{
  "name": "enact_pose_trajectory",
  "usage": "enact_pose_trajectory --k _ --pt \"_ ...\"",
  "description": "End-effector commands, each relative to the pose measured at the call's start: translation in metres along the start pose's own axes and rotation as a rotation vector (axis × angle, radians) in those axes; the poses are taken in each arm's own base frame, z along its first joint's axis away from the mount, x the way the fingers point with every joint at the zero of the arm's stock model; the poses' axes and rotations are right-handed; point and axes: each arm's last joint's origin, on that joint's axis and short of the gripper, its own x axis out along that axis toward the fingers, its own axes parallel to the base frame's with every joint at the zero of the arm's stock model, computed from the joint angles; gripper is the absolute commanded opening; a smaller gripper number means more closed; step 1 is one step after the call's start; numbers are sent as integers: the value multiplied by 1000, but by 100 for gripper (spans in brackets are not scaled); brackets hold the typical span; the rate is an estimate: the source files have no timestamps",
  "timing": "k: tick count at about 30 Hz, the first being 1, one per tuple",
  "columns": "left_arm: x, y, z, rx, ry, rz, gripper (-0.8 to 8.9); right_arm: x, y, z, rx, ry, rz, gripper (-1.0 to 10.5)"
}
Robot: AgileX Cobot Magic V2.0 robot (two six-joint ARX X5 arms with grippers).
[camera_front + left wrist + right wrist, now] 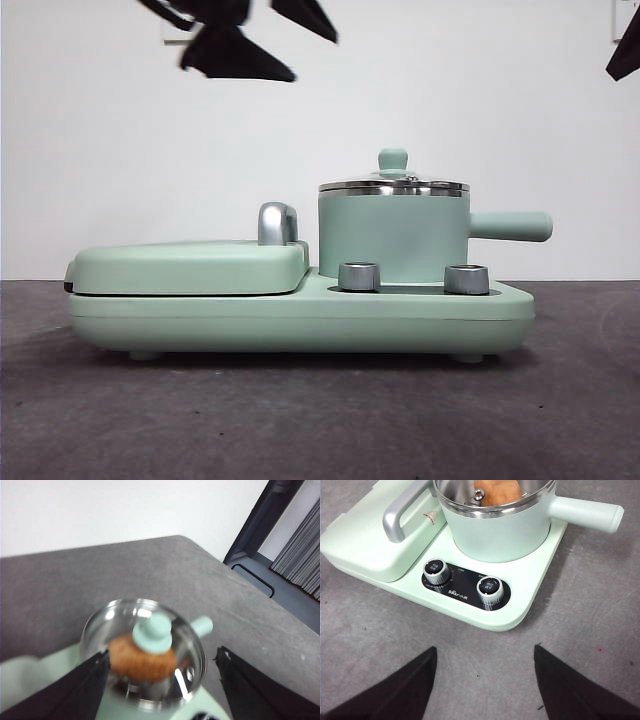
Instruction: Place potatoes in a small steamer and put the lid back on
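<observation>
Front view gives us the biggest thing first: the mint-green cooker base (300,318), stretching across the lower middle of the frame on the grey table (320,420). On its left half lies the flat griddle cover (190,266) with a chrome handle (277,223) at its right end. On the right half stands the small steamer (394,240), upright, its straight handle pointing toward the right of the frame. The lid (393,184) sits level on the steamer's chrome rim, its green knob on top. Two chrome dials (359,276) stand on the base just in front of the pot.

At the upper left of this frame we see black jaw tips, well above the cooker and touching nothing; another black tip shows at the upper right corner.

In the left wrist view, the left gripper (162,680) hangs over the steamer with its jaws spread wide, one on each side of the pot and holding nothing. Through the glass we see the potato (140,662) inside the pot, under the knob.

In the right wrist view, the right gripper (485,680) has its jaws parted and bare over the table, near the dials but apart from the base.
</observation>
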Motion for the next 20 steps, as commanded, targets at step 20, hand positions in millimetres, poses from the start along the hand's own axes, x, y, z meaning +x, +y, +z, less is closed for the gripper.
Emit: enact_pose_trajectory --k 20 --pt "-136 -14 -84 -77 51 120 332 1 1 -4 -14 51 27 298"
